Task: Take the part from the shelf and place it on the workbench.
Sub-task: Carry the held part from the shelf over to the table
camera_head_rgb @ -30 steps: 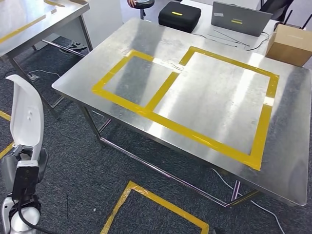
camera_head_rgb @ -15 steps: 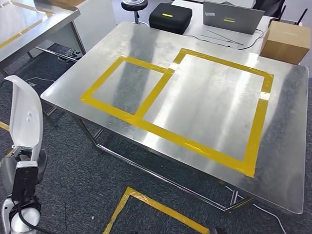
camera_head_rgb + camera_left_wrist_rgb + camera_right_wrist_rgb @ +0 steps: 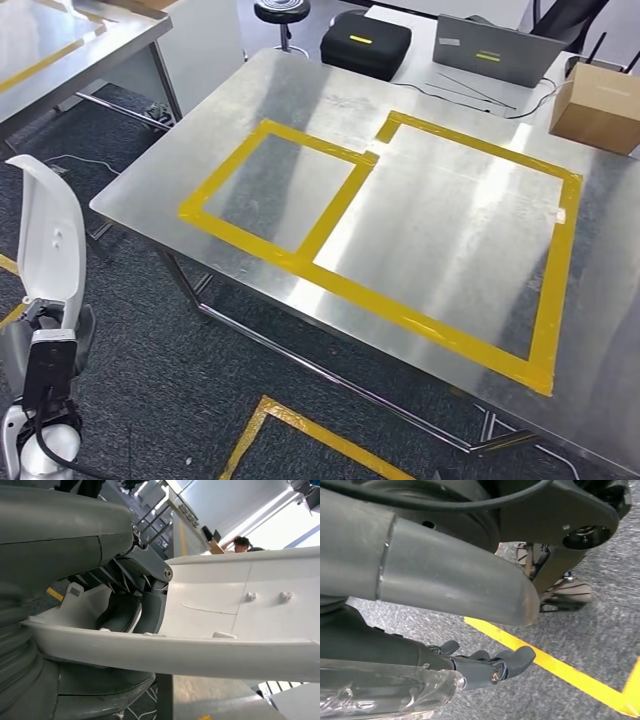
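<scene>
Pickup looks done: the left hand grips the white part, a curved moulded panel held upright at the robot's left side, low and off the near-left corner of the workbench. In the left wrist view the fingers wrap the panel's edge. The right hand hangs over the carpet with fingers loosely extended and nothing between them. What remains, as I judge it, is the whole placing: bringing the part over the steel top and setting it down, probably inside one of the yellow tape frames. The part is not touching the bench.
</scene>
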Action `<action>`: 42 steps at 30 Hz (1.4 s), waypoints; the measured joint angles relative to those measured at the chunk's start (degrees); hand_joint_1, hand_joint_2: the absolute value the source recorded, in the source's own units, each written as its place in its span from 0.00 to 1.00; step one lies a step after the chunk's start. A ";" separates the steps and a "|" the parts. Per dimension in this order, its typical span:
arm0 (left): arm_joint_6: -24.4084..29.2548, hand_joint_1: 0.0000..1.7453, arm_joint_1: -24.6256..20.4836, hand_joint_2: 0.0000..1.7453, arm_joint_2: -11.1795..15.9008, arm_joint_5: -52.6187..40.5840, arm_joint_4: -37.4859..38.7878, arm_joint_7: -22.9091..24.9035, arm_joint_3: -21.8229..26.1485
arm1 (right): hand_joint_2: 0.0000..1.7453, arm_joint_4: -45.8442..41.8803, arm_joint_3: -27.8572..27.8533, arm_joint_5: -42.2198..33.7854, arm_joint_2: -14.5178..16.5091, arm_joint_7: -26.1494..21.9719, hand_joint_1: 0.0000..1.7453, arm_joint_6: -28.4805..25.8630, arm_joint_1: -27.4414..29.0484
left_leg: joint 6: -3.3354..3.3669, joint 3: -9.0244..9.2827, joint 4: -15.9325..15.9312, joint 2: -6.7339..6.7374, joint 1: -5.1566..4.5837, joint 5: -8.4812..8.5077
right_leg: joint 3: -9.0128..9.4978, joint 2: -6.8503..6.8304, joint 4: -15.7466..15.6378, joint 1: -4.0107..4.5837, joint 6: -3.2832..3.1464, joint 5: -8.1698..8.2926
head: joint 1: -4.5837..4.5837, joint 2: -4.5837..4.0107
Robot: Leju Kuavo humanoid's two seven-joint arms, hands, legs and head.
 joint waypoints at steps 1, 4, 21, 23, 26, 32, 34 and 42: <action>0.00 0.89 0.00 1.00 -0.03 0.00 0.01 0.00 0.02 | 0.00 0.00 0.00 0.01 -0.01 0.00 0.00 -0.01 0.02 | -0.10 0.77 0.00 -0.05 -0.02 -0.53 | 1.19 -0.01 -3.86 0.07 -0.26 2.96 | 0.01 0.00; 0.00 0.89 -0.05 1.00 -0.11 0.00 0.06 0.00 0.05 | 0.00 0.08 0.00 0.01 -0.01 0.00 0.00 0.00 -0.07 | -0.84 2.15 -0.06 -0.11 -0.18 -1.78 | 4.68 -0.07 -12.33 0.52 -0.88 6.95 | -0.10 0.00; 0.00 0.89 -0.34 1.00 0.08 0.04 0.55 0.02 0.16 | 0.00 0.11 -0.04 0.86 0.03 0.15 0.00 0.20 -0.25 | -2.42 -3.32 0.02 0.11 0.31 3.08 | 10.30 0.40 -14.90 0.14 -0.82 2.29 | -0.93 0.01; 0.01 0.89 -0.32 1.00 0.06 0.07 0.60 0.02 0.22 | 0.00 0.11 -0.04 0.88 0.03 0.16 0.00 0.27 -0.25 | -1.59 -3.14 0.04 0.10 0.39 2.84 | 10.55 0.25 -14.78 0.10 -0.23 1.84 | -0.66 0.02; 0.01 0.89 -0.42 1.00 0.08 -0.10 0.70 0.02 0.33 | 0.00 0.11 -0.09 0.90 0.04 0.27 0.00 0.64 -0.36 | -0.64 -2.48 -0.06 0.24 0.49 2.37 | 6.68 0.00 -6.82 0.06 0.39 -1.88 | -0.09 0.02; 0.02 0.89 -0.74 1.00 0.14 -1.26 1.98 0.31 0.42 | 0.00 0.15 -0.41 1.17 0.05 0.46 0.00 1.55 -0.12 | -0.53 0.05 -0.06 0.96 0.22 0.25 | 2.19 -1.20 -5.69 0.20 -0.05 3.50 | 0.12 0.02; 0.11 0.89 -0.98 1.00 0.28 -1.48 2.54 0.38 0.42 | 0.00 0.16 -0.56 1.37 0.05 0.46 0.00 1.78 -0.36 | -1.07 0.81 0.04 1.42 -0.13 -0.49 | 4.37 -3.11 -11.82 0.63 -0.62 6.59 | 0.23 0.02; 0.26 0.89 -1.84 1.00 1.06 -1.69 4.34 0.46 0.46 | 0.00 0.17 -0.68 1.92 0.04 0.40 0.00 1.86 -0.61 | -2.99 -3.54 9.70 1.40 -0.23 -6.40 | 5.23 -0.08 -13.98 0.31 -2.70 6.93 | -0.49 0.02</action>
